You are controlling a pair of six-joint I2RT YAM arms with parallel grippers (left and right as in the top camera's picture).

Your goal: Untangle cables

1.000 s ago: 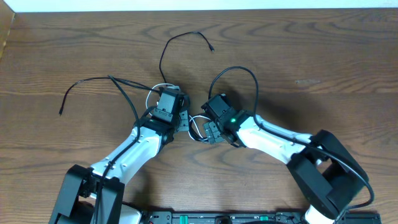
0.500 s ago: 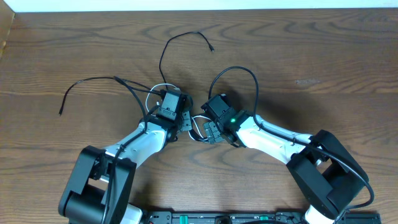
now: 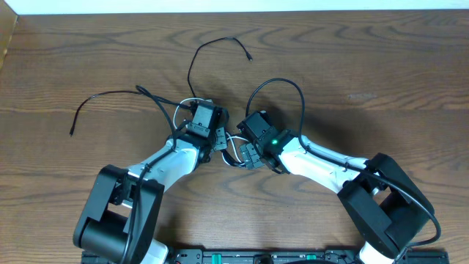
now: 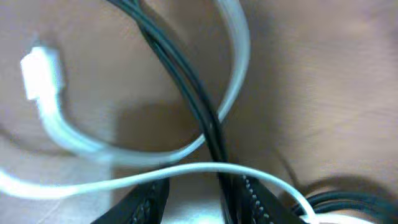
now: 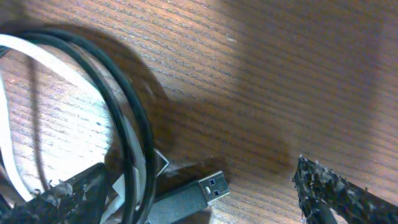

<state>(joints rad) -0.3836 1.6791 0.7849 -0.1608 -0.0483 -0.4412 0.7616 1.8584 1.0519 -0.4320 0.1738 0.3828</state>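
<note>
Left gripper (image 4: 202, 186): jaws part-open, black cable (image 4: 186, 87) running between, unclamped. Right gripper (image 5: 199, 174): jaws wide, released, straddling USB plug (image 5: 186, 193).

The table (image 3: 381, 66) is brown wood with clear grain and a matt finish. The white cable (image 4: 239, 56) is smooth, glossy plastic; the black cables (image 4: 186, 93) are smooth, with less shine. The plug (image 5: 214, 185) has a bright metal tip on a grey plastic body. The pads (image 5: 336, 190) of the right gripper (image 5: 199, 177) look rough.

Left hand (image 3: 218, 141), right hand (image 3: 247, 157) flank tangled cables (image 3: 233, 139).
</note>
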